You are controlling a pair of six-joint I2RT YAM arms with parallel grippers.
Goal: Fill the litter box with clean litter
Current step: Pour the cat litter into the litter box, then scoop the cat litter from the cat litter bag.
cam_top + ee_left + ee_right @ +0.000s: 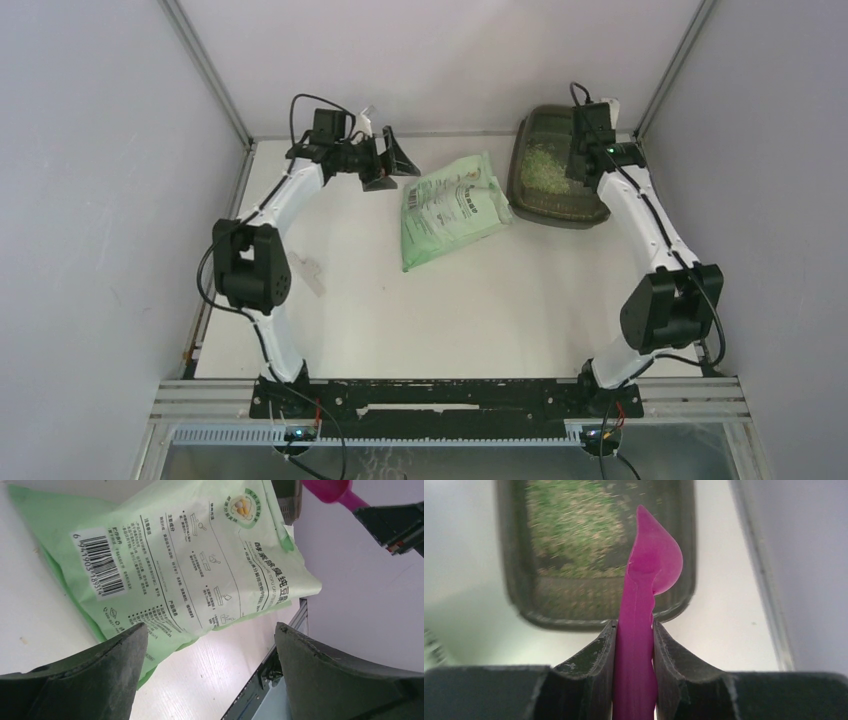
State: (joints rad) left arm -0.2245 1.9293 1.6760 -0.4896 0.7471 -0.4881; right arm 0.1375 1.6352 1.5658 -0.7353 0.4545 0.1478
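1. A white table [450, 320] sits inside pale walls [90, 200], and my two arm bases are bolted to the black bar [450, 392] at its near edge.
2. Past mid-table lies the green bag [452, 210], flat with its printed side and barcode up. One far corner points toward the litter box [520, 190]. I cannot tell whether the two touch.
3. The litter box stands in the far right corner. It is a dark tray with rounded corners.
4. Litter [574, 530] lies loose in it. The pale greenish grains are thickest toward one end and thinner near the closer rim.
5. My left arm bends at the elbow by the left edge and reaches to the far left of the table.
6. My left gripper [388, 168] is just left of the bag and apart from it. Its jaws are spread wide with nothing between them, and its camera looks across at the bag.
7. My right arm rises along the right edge to the litter box.
8. My right gripper [634, 625] is clamped on the handle of a magenta scoop [651, 565].
9. The scoop's bowl is out over the closer end of the tray, turned edge-on to my camera. I cannot tell whether it carries anything.
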